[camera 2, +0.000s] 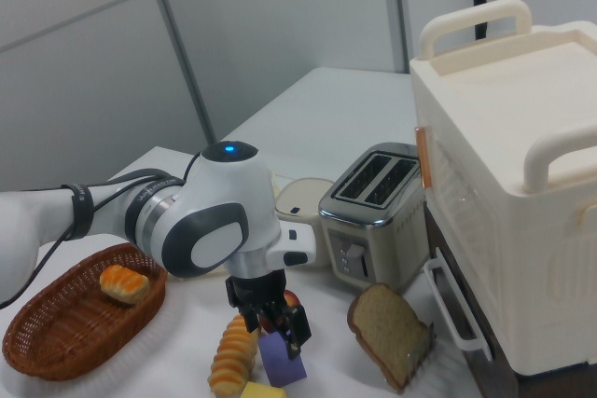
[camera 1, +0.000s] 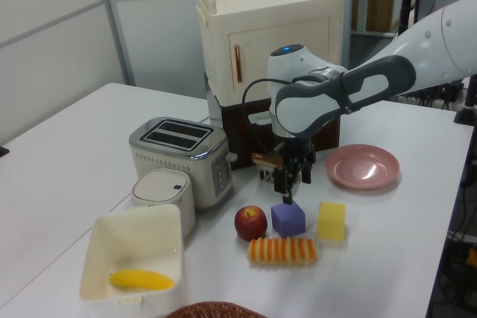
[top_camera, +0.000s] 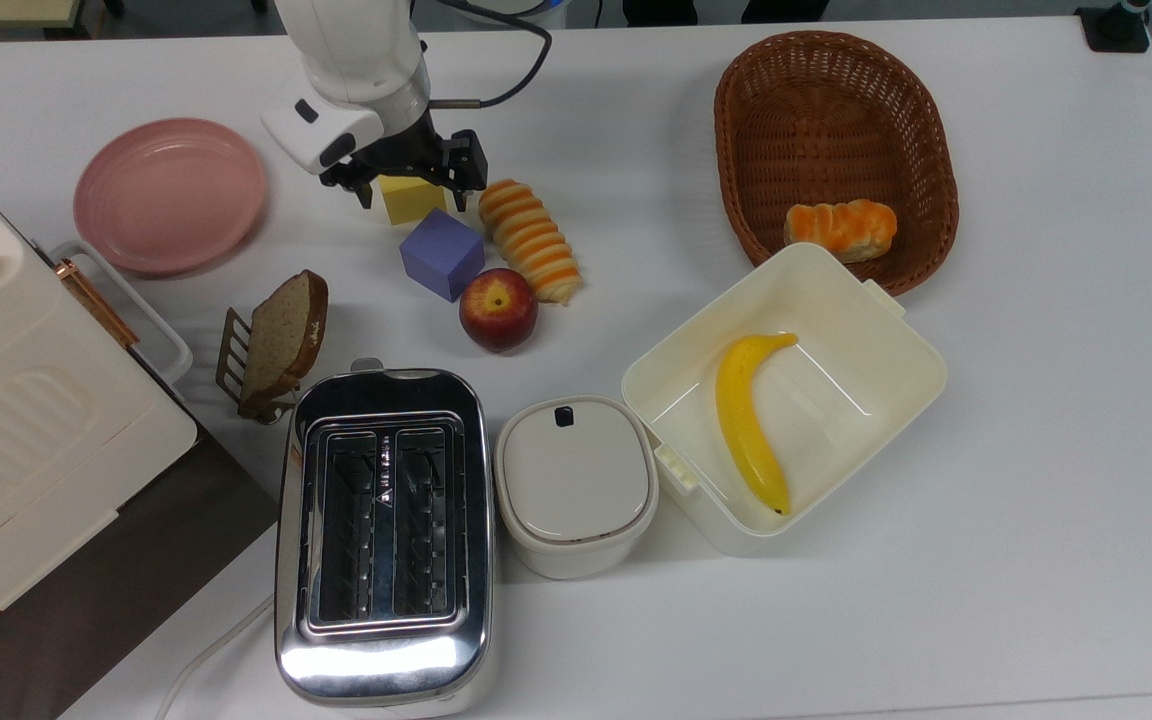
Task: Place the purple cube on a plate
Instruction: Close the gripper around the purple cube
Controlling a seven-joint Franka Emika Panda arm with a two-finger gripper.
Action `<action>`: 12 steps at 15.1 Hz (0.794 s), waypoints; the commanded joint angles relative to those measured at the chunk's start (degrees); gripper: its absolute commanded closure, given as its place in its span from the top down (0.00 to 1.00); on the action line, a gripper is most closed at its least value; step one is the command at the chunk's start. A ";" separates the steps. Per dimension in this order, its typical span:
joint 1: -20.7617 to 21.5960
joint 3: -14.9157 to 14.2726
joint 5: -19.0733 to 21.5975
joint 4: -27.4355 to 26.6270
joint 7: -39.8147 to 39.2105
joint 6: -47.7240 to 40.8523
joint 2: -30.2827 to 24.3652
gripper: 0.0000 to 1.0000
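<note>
My claw [top_camera: 416, 190] hangs open just above the purple cube [camera 1: 288, 218], which sits on the table [top_camera: 1036, 500] toward the top view's upper edge and left of centre, not yet gripped.

My main worry is crowding. The yellow cube [top_camera: 414, 205] stands just beside the purple one on the side toward that edge. The apple [top_camera: 498, 308] almost touches its opposite corner, and the striped bread roll [top_camera: 530, 240] lies close along the top view's right. If I come down off-centre, I judge a finger could land on the yellow cube or nudge the apple, which would roll. The purple cube also sits turned on its spot, so fingers not squared to its faces might catch its corners and twist it out.

Farther out, the pink plate [top_camera: 169, 195] lies toward the top view's left edge, well apart from the cube, with open table between them. The slice of bread [top_camera: 283, 340] on its rack stands off that line, as does the toaster [top_camera: 383, 530]. The big cream cabinet [camera 1: 272, 42] rises behind my claw in the left view, so I would judge a low carry safest.
</note>
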 commanded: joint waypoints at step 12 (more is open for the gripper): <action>3.44 0.37 -4.32 2.05 0.88 4.64 6.31 1.00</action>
